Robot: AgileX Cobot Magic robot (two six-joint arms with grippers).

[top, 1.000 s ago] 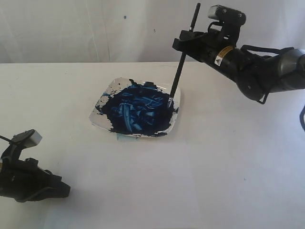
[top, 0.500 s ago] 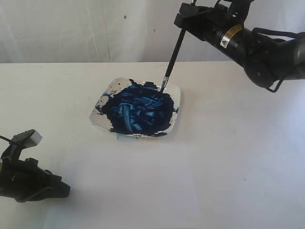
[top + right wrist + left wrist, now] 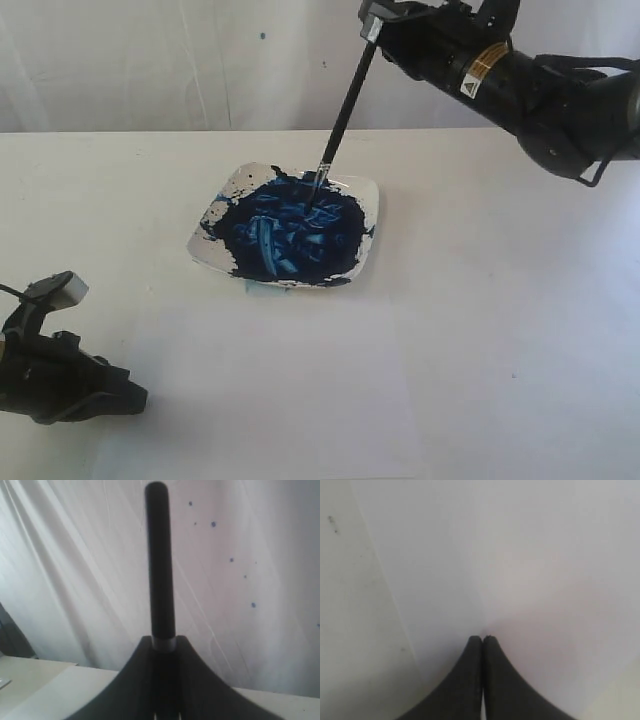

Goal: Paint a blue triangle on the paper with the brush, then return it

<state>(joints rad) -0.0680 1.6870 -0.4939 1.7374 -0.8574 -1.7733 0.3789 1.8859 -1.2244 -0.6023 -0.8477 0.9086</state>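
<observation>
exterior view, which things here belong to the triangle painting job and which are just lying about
In the job: brush held in the right claw, tip at the blue paint on the plate; paper, bare where visible.
Just about: left claw, shut, holding nothing; paint-specked backdrop.

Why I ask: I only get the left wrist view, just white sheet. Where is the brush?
Observer: The right claw holds the brush by its upper shaft, tilted over the plate.
Operator: Is the tip in the paint?
Observer: In the exterior view the tip appears to touch the blue paint near the plate's back edge.
Operator: Anything painted on the paper?
Observer: No, the paper in front of the plate shows no blue strokes.
</observation>
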